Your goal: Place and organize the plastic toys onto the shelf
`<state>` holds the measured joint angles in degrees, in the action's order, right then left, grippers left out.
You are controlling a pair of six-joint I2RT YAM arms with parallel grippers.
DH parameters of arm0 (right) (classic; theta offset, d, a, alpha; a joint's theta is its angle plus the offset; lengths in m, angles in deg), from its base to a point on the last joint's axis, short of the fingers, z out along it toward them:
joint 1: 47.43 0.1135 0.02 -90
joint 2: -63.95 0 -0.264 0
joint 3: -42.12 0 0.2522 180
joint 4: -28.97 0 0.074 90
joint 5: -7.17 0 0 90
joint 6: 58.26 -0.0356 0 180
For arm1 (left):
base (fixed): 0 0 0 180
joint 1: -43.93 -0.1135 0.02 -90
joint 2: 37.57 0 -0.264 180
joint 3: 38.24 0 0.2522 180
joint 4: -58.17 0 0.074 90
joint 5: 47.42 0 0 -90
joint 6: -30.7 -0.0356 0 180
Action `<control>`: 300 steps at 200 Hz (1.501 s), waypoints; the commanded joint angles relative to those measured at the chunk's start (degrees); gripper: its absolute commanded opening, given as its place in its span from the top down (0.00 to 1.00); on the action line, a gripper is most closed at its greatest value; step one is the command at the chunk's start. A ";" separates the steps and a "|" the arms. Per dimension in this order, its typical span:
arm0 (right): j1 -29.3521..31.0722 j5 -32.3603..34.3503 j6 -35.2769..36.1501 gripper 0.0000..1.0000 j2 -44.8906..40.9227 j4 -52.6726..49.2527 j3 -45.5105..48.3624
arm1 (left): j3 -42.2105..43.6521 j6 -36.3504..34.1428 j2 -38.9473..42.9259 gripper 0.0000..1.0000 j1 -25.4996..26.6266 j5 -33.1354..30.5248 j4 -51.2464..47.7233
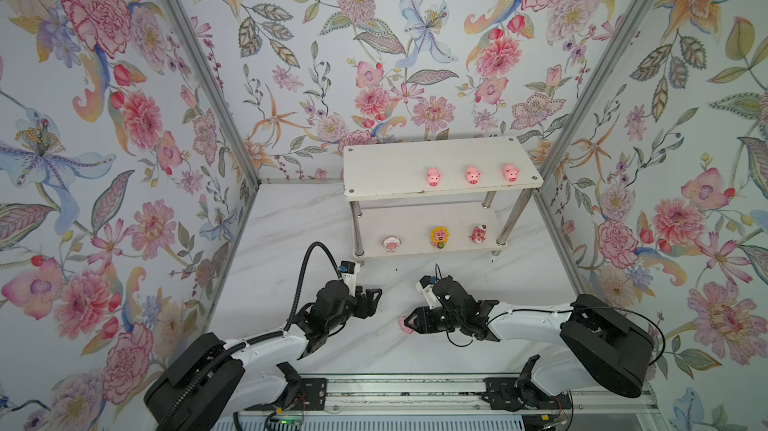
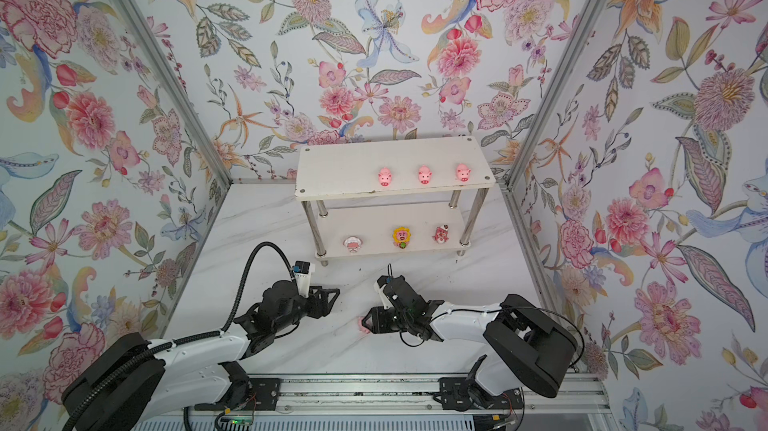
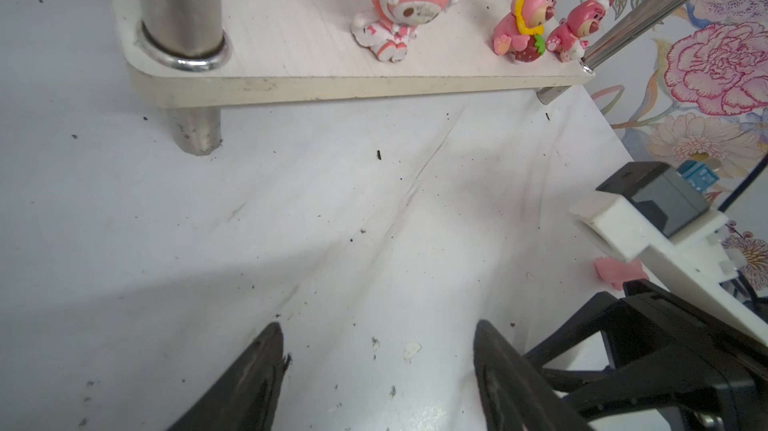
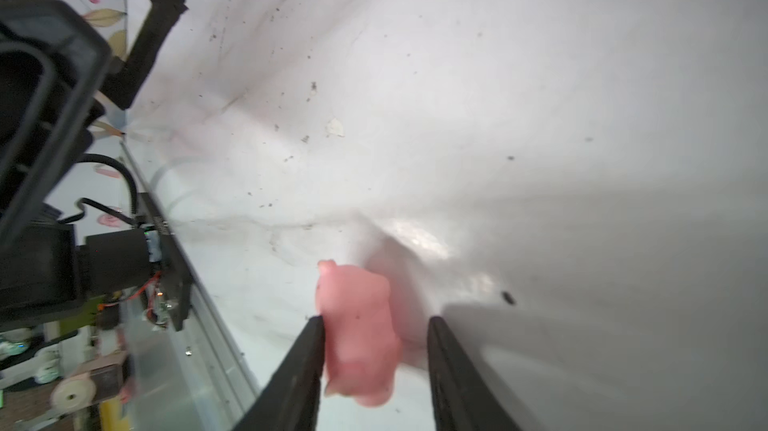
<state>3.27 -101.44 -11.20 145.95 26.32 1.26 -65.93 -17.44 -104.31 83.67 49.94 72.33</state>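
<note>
A pig (image 4: 357, 325), blurred, is on the table (image 4: 540, 117) near the middle of its front edge. It sits between the parted jaws of the right gripper (image 4: 376, 321); one finger touches its side and the other stands clear. To its left the left gripper (image 3: 379, 327), jaws apart and empty, hangs low in front of the shelf's front left leg (image 1: 357, 233). The shelf (image 1: 440, 196) stands at the table's back edge, toward the right corner. Three pigs (image 1: 472, 175) line the right part of its top board (image 1: 386, 167). Along the front edge of the lower board (image 1: 415, 225), from left to right, stand a white-pink toy (image 1: 390, 244), a sunflower toy (image 1: 439, 237) and a bear (image 1: 478, 234).
</note>
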 commanded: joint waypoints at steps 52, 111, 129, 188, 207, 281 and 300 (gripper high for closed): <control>0.28 7.76 5.76 0.39 -9.27 -14.08 0.17 | -1.71 -0.83 0.82 0.27 -0.81 1.11 -1.61; 10.24 18.89 16.52 0.34 -5.34 -18.11 -6.51 | -0.14 0.52 1.85 0.27 -1.16 1.12 -0.48; 12.55 22.05 18.54 0.34 0.50 -18.95 -9.23 | 0.30 0.71 2.77 0.27 -1.41 1.01 -1.02; 19.56 33.10 17.12 0.47 14.84 -21.34 -17.44 | 1.71 0.71 5.93 0.26 -2.49 0.66 -2.27; 20.35 34.17 15.85 0.48 14.92 -22.44 -18.00 | 1.92 0.18 6.63 0.26 -2.88 0.64 -3.31; 21.05 30.26 15.29 0.38 7.59 -21.19 -12.81 | 3.12 0.29 7.79 0.26 -3.75 1.17 -2.49; 21.54 26.47 14.91 0.38 7.56 -17.21 -11.77 | 3.12 0.24 7.86 0.26 -3.95 1.28 -2.58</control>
<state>23.95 -69.29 4.12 153.86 7.42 -12.59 -63.37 -17.28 -97.38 80.63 50.18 69.71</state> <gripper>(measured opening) 0.620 0.740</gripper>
